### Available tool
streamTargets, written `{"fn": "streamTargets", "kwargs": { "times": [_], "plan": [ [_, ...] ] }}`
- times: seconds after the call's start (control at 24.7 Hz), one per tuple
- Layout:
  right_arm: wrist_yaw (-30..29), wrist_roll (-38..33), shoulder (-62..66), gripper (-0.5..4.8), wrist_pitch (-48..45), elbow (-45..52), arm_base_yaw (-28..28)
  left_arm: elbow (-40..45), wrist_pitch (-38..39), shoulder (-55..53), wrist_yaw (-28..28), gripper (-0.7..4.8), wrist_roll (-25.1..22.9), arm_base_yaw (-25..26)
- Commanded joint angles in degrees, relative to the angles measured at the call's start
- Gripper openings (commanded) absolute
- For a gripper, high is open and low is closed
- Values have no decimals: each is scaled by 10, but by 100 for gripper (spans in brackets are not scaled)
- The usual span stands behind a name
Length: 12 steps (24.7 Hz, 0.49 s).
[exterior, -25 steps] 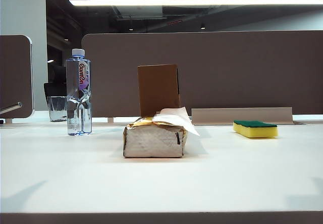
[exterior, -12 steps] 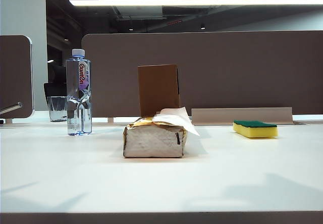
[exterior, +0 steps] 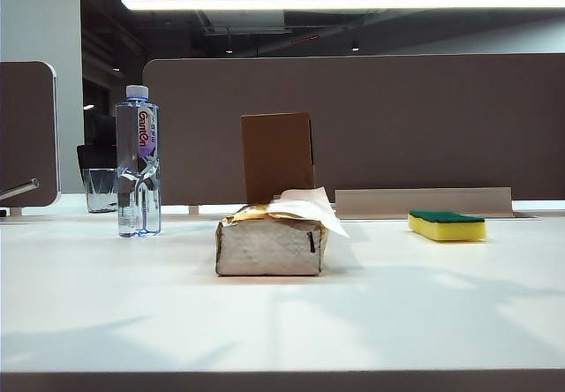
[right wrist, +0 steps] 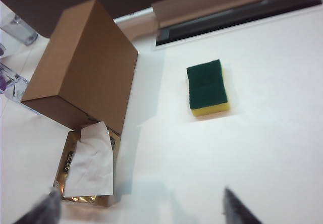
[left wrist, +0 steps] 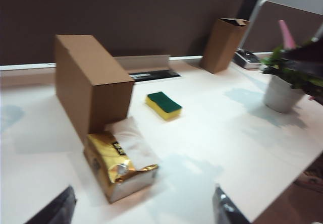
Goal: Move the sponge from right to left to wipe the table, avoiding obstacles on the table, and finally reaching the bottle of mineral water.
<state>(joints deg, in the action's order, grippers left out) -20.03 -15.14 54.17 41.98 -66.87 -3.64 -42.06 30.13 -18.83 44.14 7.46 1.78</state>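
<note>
Sponge (exterior: 447,225) at right of exterior frame, flat on white bench (exterior: 282,321), green face up, nothing touching it. Bottle of mineral water (exterior: 138,162) upright at left of exterior frame, glass cup (exterior: 101,189) just behind it. Tissue pack (exterior: 272,240) at centre, white tissue sticking out; brown cardboard box (exterior: 277,155) upright directly behind it. No arm visible in exterior frame, only soft shadows on bench.

Left pincer (left wrist: 144,209): dark fingertips at lower frame corners, set wide apart, holding nothing, above bench, tissue pack (left wrist: 118,166) beyond them.

Right pincer (right wrist: 139,206): blurred fingertips at lower edge, spread wide, empty, well short of sponge (right wrist: 207,87).
</note>
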Motion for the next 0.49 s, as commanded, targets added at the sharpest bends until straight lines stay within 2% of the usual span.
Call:
{"fn": "streamTargets", "kwargs": {
  "times": [0.04,0.36,0.49],
  "plan": [
    [-24,2,64,417,-7,-43,0,-5,-4,-2,26,350,5,0],
    [-31,32,238,423,-19,-133,0,-5,0,-23,24,351,5,0],
    [-31,32,321,423,-23,-170,0,-5,-2,-57,23,351,-16,0]
  ]
}}
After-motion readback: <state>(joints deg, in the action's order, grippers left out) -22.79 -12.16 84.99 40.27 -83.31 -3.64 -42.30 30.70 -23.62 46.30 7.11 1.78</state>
